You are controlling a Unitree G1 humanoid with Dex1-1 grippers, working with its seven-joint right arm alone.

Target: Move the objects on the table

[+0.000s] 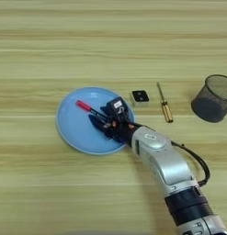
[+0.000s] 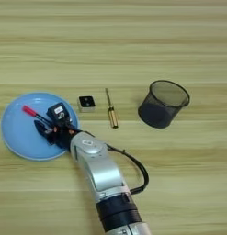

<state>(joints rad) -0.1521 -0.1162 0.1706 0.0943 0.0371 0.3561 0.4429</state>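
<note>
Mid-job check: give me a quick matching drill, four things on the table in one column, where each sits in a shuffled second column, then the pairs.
Things:
1. pen
2. white cube
3. screwdriver
4. mesh cup

Places:
A. farthest toward the robot's right
B. over the blue plate, at the gripper
C. on bare wood just right of the plate
D. between the cube and the cup

Pairs: 1-B, 2-C, 3-D, 4-A

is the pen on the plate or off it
On it: the pen lies over the blue plate, between the gripper fingers.
</note>
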